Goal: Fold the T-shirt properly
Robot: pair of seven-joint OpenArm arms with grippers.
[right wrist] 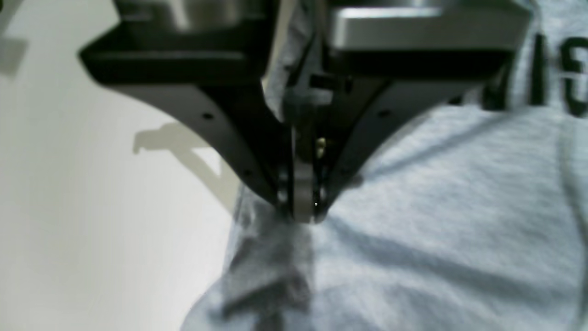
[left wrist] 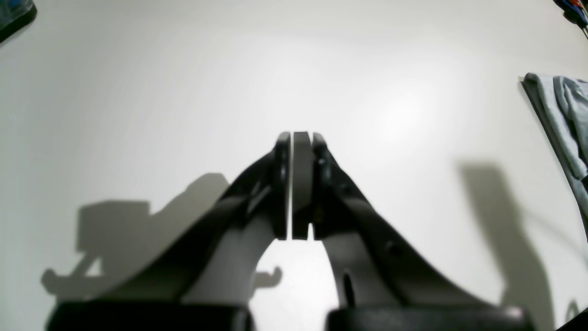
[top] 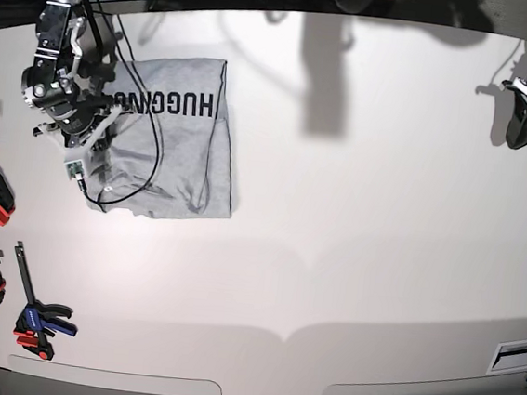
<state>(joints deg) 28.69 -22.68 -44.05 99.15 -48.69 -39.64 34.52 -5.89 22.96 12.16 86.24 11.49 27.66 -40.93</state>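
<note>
Jaws of the right gripper (right wrist: 303, 216) are pressed together on a pinch of grey cloth at the left edge of the T-shirt (top: 171, 142). Jaws of the left gripper (left wrist: 301, 138) are closed too, with nothing between them, above the bare white table (top: 355, 216). From the base view the shirt lies at ten o'clock, lettering up; clamps (top: 37, 320) lie at eight o'clock.
</note>
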